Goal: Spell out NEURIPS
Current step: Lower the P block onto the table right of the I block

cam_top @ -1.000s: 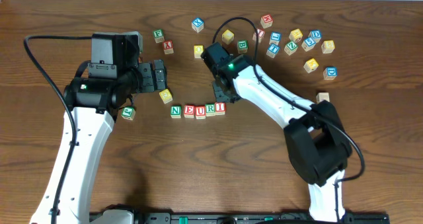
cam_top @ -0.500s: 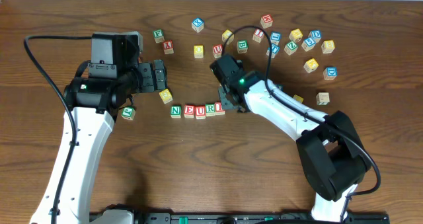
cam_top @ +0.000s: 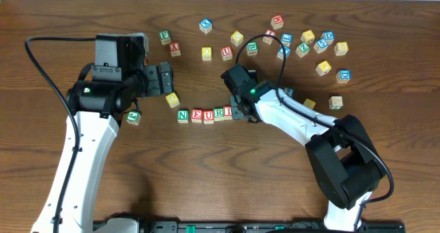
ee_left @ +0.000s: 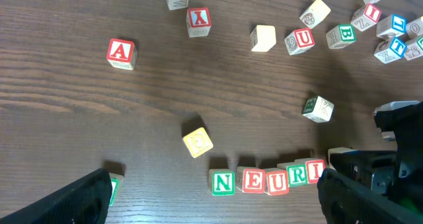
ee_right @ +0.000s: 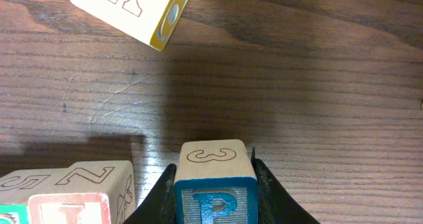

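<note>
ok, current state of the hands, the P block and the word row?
right hand: shut on P block
P block: gripped, upright, beside I block, gap between
left hand: open, empty
NEURI row: five blocks lined up, P not yet joined

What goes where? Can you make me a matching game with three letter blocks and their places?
Things:
1. wooden cube with a blue P
2. wooden cube with a green N
3. wooden cube with a red A

Places:
a. left end of the row of letter cubes
b. lying alone, away from the row
c. gripped in the right pincer

Pairs: 1-c, 2-a, 3-b.
</note>
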